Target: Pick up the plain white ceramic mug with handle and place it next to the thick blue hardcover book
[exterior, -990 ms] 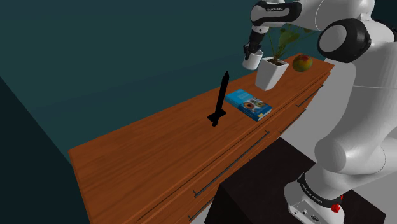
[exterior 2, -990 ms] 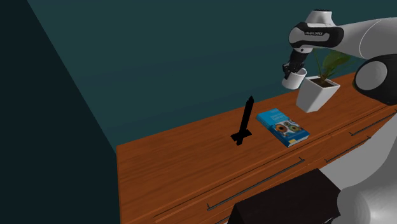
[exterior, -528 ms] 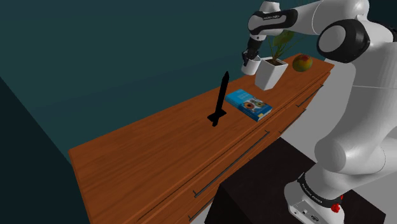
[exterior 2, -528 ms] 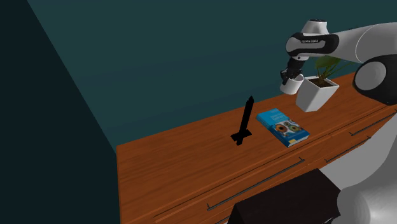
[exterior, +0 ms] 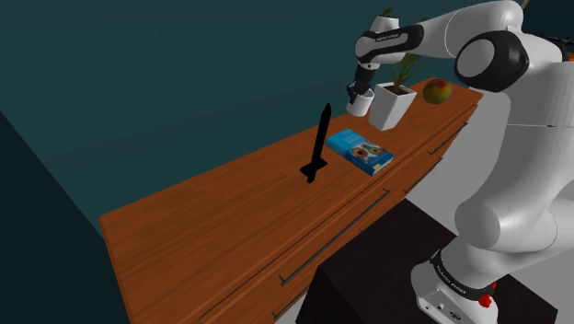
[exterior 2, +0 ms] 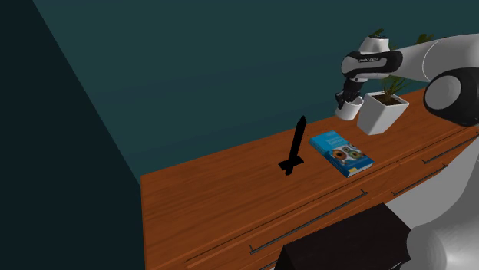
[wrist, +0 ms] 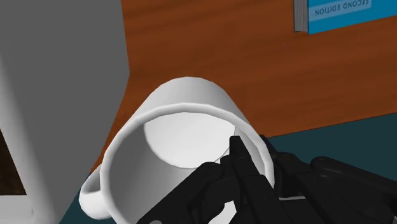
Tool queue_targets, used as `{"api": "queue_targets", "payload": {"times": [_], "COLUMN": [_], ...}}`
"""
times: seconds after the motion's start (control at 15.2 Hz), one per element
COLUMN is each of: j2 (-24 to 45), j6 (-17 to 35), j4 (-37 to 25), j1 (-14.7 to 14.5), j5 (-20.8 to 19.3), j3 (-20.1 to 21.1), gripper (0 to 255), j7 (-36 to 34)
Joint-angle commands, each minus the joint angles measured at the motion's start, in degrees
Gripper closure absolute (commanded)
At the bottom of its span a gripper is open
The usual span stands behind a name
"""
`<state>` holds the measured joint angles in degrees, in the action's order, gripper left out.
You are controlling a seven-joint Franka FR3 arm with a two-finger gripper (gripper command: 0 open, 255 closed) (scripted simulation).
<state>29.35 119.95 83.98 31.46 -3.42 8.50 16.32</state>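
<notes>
White mug (wrist: 181, 130), pinched by its rim wall in my closed tool (exterior: 355, 92), hangs above the surface at twelve o'clock of the blue book (exterior: 360, 152), beside the planter (exterior: 391, 106); I judge it light, rigid, slick, chippable.

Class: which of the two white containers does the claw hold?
The round white handled mug, its rim clasped by the black claw; the square white planter stands free.

The mug (wrist: 184, 133) I grip is smooth, plain white and matt, with only soft shading. My hand (wrist: 238, 149) is matt black. The surface (exterior: 212, 230) is reddish-brown wood, grained and lightly polished. Near the mug, the book (exterior: 361, 150) has a smooth blue printed cover, and the pot (exterior: 391, 106) is smooth white.
</notes>
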Motion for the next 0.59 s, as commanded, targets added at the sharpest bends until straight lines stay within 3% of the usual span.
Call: {"api": "queue_targets", "payload": {"times": [0.0, 0.53], "j2": [0.5, 1.8], "j6": [1.5, 4.6], "j4": [1.4, 3.1], "j1": [0.2, 0.2], "j5": [-0.2, -0.5], "j3": [-0.3, -0.4], "gripper": [255, 255], "j7": [-0.1, -0.3]}}
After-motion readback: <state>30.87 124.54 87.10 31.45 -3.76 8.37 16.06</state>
